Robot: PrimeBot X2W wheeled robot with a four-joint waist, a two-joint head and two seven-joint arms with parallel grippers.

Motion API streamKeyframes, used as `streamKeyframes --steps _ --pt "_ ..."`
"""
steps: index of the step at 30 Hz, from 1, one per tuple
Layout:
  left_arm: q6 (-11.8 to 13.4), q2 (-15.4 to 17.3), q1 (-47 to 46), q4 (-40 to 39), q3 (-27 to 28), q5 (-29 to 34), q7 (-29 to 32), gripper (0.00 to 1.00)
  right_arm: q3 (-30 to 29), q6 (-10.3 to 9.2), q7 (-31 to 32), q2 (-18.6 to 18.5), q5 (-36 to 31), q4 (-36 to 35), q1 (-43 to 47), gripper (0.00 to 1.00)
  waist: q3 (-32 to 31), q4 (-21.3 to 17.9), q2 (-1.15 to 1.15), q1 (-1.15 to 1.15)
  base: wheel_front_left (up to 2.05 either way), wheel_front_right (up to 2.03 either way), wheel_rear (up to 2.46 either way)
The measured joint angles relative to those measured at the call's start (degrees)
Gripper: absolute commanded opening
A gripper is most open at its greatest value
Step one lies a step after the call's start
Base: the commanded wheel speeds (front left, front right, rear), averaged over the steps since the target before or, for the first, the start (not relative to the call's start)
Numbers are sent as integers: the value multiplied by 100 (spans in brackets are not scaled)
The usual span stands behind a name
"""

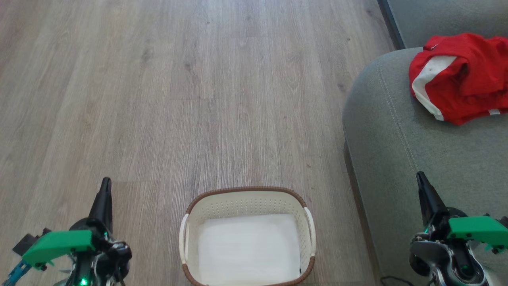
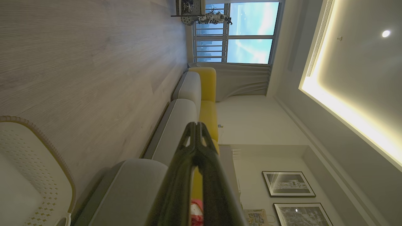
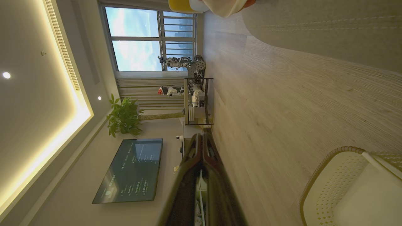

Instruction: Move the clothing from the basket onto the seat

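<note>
The red clothing [image 1: 460, 75] with white trim lies crumpled on the grey-green seat [image 1: 401, 131] at the right of the head view. The cream basket [image 1: 248, 198] with its brown rim stands on the floor at bottom centre, holding only a white liner. My left gripper [image 1: 105, 183] is at the lower left over the floor, shut, holding nothing. My right gripper [image 1: 420, 176] is at the lower right over the seat's front part, shut and holding nothing. In the left wrist view the shut fingers [image 2: 196, 128] point along the sofa; the basket [image 2: 34, 163] sits at lower left.
Wooden floor [image 1: 198, 91] stretches ahead of the basket. The right wrist view shows a wall screen [image 3: 132, 169], a potted plant [image 3: 124, 117], a rack with equipment [image 3: 196, 100] by the window and the basket [image 3: 339, 185] at lower right.
</note>
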Motion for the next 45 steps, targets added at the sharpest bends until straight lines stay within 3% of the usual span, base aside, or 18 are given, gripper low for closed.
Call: streamKeyframes --steps 45 --pt "0 -5 0 0 1 0 0 0 -1 0 0 0 0 0 0 0 0 0 0 0 0 0 0"
